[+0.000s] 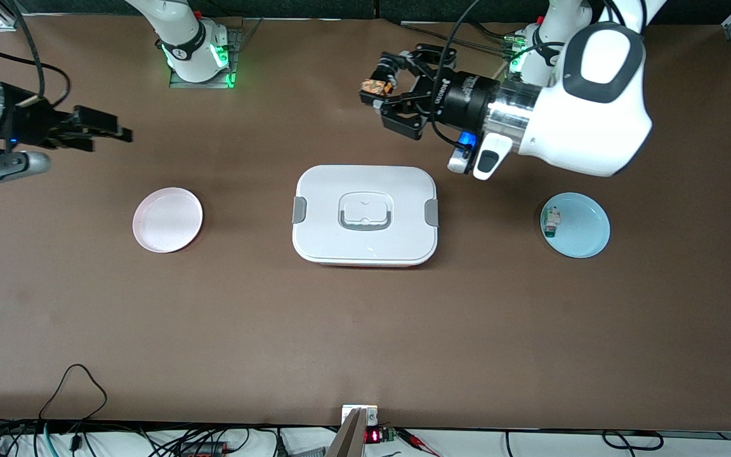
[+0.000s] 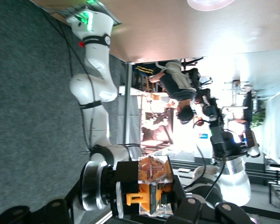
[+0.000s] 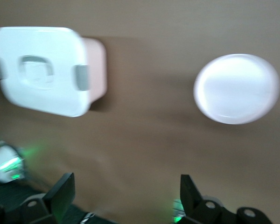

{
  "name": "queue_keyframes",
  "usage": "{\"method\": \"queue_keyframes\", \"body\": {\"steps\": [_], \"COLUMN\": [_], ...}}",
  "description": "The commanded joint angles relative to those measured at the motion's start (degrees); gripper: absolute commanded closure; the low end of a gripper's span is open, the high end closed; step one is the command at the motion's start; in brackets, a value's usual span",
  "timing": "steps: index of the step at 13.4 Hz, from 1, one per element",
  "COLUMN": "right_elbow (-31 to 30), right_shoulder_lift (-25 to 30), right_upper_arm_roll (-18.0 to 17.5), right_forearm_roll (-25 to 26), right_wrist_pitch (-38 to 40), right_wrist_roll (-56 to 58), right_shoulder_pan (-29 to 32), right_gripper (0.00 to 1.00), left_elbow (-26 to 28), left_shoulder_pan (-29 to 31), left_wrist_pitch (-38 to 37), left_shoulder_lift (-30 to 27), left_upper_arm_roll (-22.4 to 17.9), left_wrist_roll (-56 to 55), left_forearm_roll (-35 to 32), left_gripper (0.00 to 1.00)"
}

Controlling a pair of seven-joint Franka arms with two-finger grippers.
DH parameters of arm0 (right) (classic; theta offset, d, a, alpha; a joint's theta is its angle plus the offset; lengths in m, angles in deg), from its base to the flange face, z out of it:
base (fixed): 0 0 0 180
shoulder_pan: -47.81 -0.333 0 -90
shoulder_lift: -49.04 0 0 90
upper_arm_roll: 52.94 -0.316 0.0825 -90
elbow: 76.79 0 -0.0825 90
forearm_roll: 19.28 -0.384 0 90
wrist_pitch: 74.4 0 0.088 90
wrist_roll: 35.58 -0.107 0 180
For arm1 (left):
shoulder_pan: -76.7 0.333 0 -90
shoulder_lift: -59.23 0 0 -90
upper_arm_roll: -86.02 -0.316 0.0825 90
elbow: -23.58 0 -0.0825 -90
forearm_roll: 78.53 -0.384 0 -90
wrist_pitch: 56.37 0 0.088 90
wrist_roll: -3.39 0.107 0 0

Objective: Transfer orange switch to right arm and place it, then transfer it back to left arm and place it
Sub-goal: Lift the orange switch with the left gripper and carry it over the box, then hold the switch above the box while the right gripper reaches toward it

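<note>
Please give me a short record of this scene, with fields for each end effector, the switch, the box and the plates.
left end effector: shut on the orange switch, in the air over bare table
right end effector: open, empty, moving at its end of the table
box: lid on, between pink plate and blue plate
blue plate: holds small white part

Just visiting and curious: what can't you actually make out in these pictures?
- Small part on the blue plate, front view: too small to identify.
- Box, right wrist view: blurred, cut by the edge.
- Orange switch, left wrist view: underside hidden by the left tool.
</note>
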Motion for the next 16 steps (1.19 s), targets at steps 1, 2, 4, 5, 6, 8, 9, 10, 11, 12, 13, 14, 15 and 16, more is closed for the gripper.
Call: {"method": "queue_keyframes", "body": {"steps": [1,2,4,5,6,8,9,10,11,12,13,14,15,16], "right_elbow": [-1.4,-2.2,-3.9,-4.8,-6.1,-8.6,-10.4,-12.4,-14.1,-15.2,-16.3,-16.8,-17.6,-18.5], "right_shoulder_lift": [0.1,0.1,-0.2,-0.6,-0.2,-0.1,-0.1,-0.1,-0.1,-0.1,-0.1,0.0,0.0,0.0], "right_upper_arm_roll": [-0.1,0.0,-0.1,-0.1,-0.1,-0.1,-0.1,-0.1,-0.1,-0.1,-0.1,-0.1,-0.1,-0.1], "right_forearm_roll": [-11.8,-18.6,-27.5,-31.0,-34.0,-37.4,-41.0,-45.9,-50.9,-53.8,-55.6,-57.2,-59.2,-62.2], "right_wrist_pitch": [0.2,0.2,-1.3,-1.9,-3.2,-5.5,-6.1,-6.3,-6.3,-6.5,-7.1,-7.2,-7.3,-7.2], "right_wrist_roll": [1.0,1.0,1.0,1.6,3.8,10.3,12.7,14.3,15.4,16.2,17.1,17.7,17.7,17.7], "right_shoulder_pan": [-0.6,-0.4,-1.0,-1.5,-2.5,-3.7,-4.5,-4.6,-4.7,-5.2,-6.2,-6.8,-7.4,-7.8], "right_gripper": [0.00,0.00,0.00,0.00,0.00,0.00,0.00,0.00,0.00,0.00,0.00,0.00,0.00,0.00], "left_elbow": [-1.7,-1.8,-1.7,-1.7,-1.7,-1.7,-1.7,-1.7,-1.7,-1.8,-1.8,-1.8,-1.8,-1.8], "left_shoulder_pan": [-4.1,-5.3,-5.8,-5.7,-5.6,-5.6,-5.5,-5.4,-5.3,-5.1,-5.1,-5.1,-5.1,-5.1], "left_wrist_pitch": [7.7,9.7,10.5,10.5,10.4,10.4,10.4,10.4,10.3,10.2,10.2,10.2,10.2,10.2], "left_shoulder_lift": [1.6,1.9,2.0,2.0,2.0,2.0,2.0,2.0,2.0,2.0,2.0,2.0,2.0,2.0], "left_upper_arm_roll": [0.0,0.0,-0.1,-0.1,-0.2,-0.2,-0.2,-0.2,-0.2,-0.3,-0.4,-0.4,-0.4,-0.4], "left_wrist_roll": [-2.8,-2.9,-3.1,-3.2,-3.2,-3.5,-3.5,-3.6,-4.1,-4.6,-5.0,-5.1,-5.1,-5.1], "left_forearm_roll": [2.6,3.0,3.7,3.7,3.7,3.7,3.7,3.7,3.7,3.7,3.7,3.7,3.7,3.7], "left_gripper": [1.00,1.00,1.00,1.00,1.00,1.00,1.00,1.00,1.00,1.00,1.00,1.00,1.00,1.00]}}
